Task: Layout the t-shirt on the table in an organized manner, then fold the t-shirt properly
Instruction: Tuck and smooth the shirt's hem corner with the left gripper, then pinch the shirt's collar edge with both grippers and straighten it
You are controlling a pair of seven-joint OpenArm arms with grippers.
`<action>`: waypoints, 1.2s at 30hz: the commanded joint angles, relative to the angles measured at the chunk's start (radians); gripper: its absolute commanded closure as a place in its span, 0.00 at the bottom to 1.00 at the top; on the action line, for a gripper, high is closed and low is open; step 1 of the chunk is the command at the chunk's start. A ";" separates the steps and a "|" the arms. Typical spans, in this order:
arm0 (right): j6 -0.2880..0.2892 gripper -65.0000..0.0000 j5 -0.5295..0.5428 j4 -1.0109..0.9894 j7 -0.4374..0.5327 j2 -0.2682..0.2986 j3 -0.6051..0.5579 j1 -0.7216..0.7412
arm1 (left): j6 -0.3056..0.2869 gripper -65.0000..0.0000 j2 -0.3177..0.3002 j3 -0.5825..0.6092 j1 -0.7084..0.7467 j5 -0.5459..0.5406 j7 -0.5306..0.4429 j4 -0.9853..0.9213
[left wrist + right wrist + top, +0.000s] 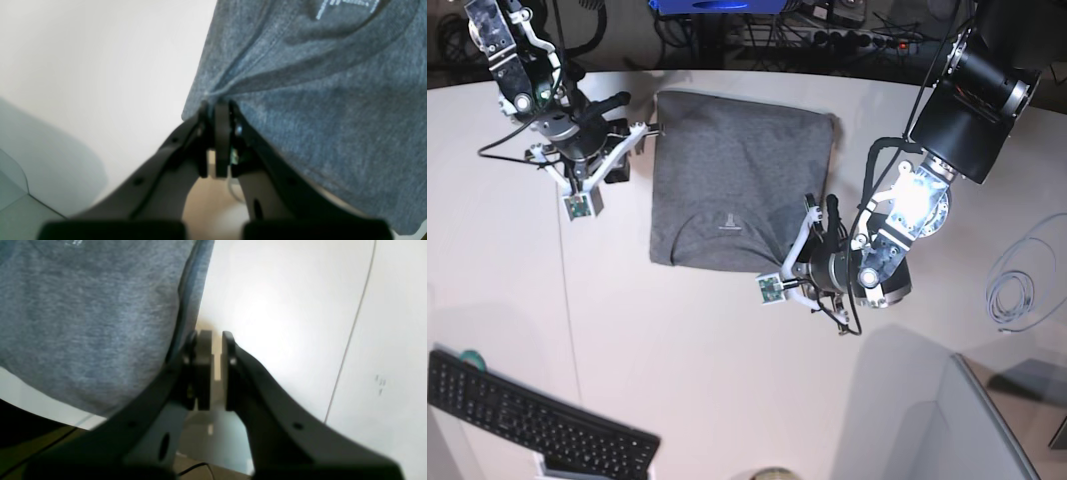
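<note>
The heather-grey t-shirt (737,170) lies on the white table (677,340) as a roughly square shape, with the pale collar label (727,225) showing near its front edge. My left gripper (795,258) is shut on the shirt's front right corner. In the left wrist view (218,101) the cloth (317,100) bunches at the fingertips. My right gripper (649,130) sits at the shirt's far left edge. In the right wrist view (217,335) its jaws stand a narrow gap apart with nothing between them, and the shirt (83,323) lies just beside one finger (196,350).
A black keyboard (537,425) lies at the front left. A coiled pale cable (1017,285) lies at the right. A grey panel (947,420) covers the front right corner. A thin dark seam (350,336) runs across the table. Cables and gear line the far edge.
</note>
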 commanded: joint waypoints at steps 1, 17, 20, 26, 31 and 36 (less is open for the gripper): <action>-0.004 0.93 0.000 0.015 0.019 0.006 0.004 0.006 | 0.007 1.00 -0.005 -0.010 -0.028 0.000 -0.005 0.013; -0.004 0.93 0.000 0.023 0.019 0.006 0.001 -0.003 | 0.007 0.30 0.013 -0.151 -0.026 0.110 -0.004 0.097; -0.004 0.93 0.000 0.023 0.019 0.006 0.001 -0.007 | 0.007 0.30 0.035 -0.291 0.013 0.115 -0.001 0.223; -0.001 0.93 0.000 0.104 0.023 0.009 0.001 -0.050 | 0.007 0.43 0.035 -0.469 0.297 0.110 -0.004 0.544; -0.001 0.93 0.000 0.117 0.023 0.009 -0.002 -0.052 | 0.007 1.00 0.067 -0.547 0.524 0.037 -0.010 0.579; -0.001 0.93 0.000 0.140 0.023 0.013 -0.074 -0.058 | 0.007 1.00 0.096 -0.628 0.669 -0.132 -0.030 0.570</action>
